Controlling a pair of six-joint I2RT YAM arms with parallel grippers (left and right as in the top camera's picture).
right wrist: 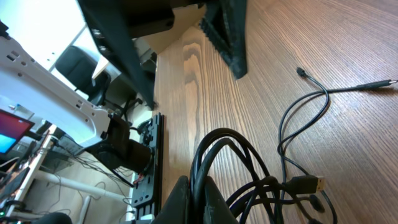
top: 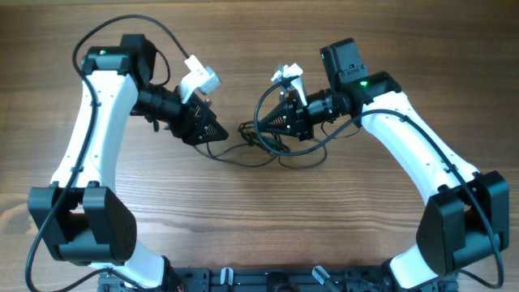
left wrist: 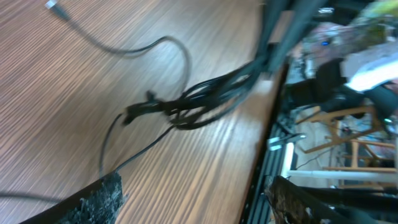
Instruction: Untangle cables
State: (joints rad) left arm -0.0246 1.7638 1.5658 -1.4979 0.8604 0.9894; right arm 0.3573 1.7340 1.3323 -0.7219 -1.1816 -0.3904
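Observation:
The cables [top: 272, 150] lie as a tangled bunch of thin black cords on the wood table between the two arms. My right gripper [right wrist: 199, 200] is shut on a few looped strands of the cables [right wrist: 233, 146], lifting them off the table. A gold-tipped plug [right wrist: 309, 184] rests beside the knot, and two thin ends [right wrist: 300, 73] trail away to the left. My left gripper [left wrist: 199, 202] stands open just left of the knot [left wrist: 186, 102], with nothing between its fingers [left wrist: 93, 200]. From above, the left gripper [top: 215, 132] and right gripper [top: 268, 123] face each other closely.
The table's front edge with a black rail [left wrist: 264, 180] runs close to the tangle in the left wrist view. A loose cable end [left wrist: 56, 6] lies far out on the wood. Lab furniture and equipment [right wrist: 68, 106] sit beyond the table edge.

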